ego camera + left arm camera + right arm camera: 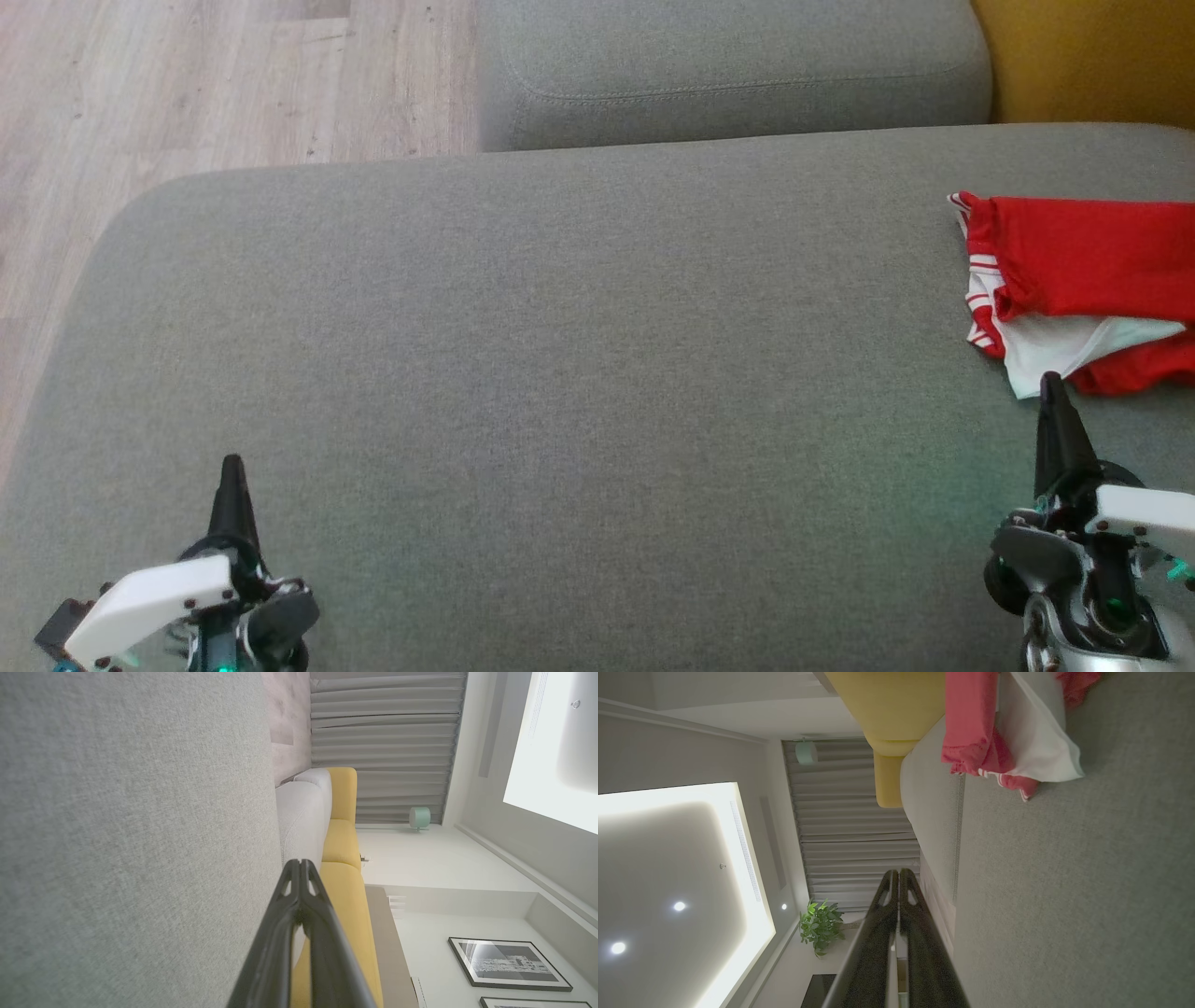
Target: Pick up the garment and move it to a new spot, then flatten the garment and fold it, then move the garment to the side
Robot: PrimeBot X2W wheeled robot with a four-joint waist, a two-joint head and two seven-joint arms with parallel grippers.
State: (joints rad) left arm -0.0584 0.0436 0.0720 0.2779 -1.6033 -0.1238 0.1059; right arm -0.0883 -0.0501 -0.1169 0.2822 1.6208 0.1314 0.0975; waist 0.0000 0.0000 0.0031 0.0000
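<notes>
Garment [1083, 271] is a red-and-white piece with striped trim, lying bunched on the grey sofa cushion [560, 327] at the far right, part of it cut off by the right edge of the head view. Judging by the folds it's light, soft and limp, with no stiffness, so it will drape and sag from whatever point gets pinched. Not fragile. A single-layer edge could slip out of a thin pinch, so I'd take a gathered fold rather than a hem tip.

Best hold looks like the near-left part: the white panel [1074, 345] with red layers stacked over it, or the striped edge [980, 280] on the left.

Right claw [1052, 383] is fully closed, fingers pressed together and holding nothing. Its tip points at the white panel's near edge, just beside it; contact can't be confirmed. In the right wrist view the garment [1008, 742] sits ahead and to one side of the closed fingers, clearly apart.

Left claw [231, 464] is also closed and empty, sitting at the near left over bare cushion — well apart from the garment.
</notes>
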